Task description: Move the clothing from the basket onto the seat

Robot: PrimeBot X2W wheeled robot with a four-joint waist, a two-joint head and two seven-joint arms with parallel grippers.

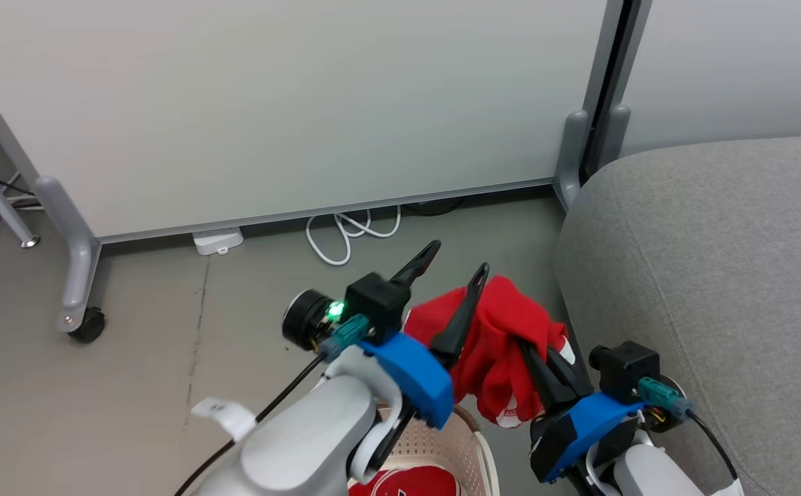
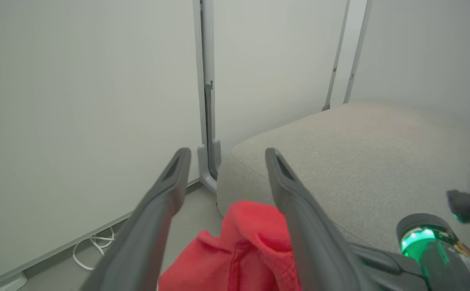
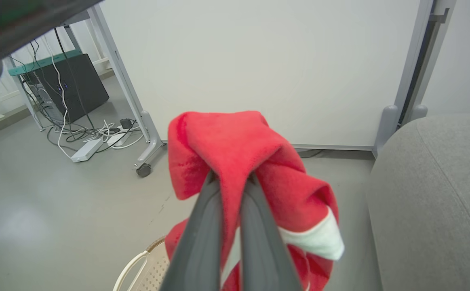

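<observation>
My right gripper is shut on a red jersey with white trim, held in the air above the cream perforated basket and just left of the grey couch seat. In the right wrist view the jersey drapes over my closed right gripper, with the basket rim below and the seat to the right. My left gripper stands open beside the jersey, holding nothing. Its wrist view shows the left gripper open over the jersey, facing the seat. A second red garment lies in the basket.
A pale partition panel on grey wheeled legs stands behind, with white cables and a power strip at its foot. A dark computer box and tangled cables sit far left. Bare grey floor lies to the left.
</observation>
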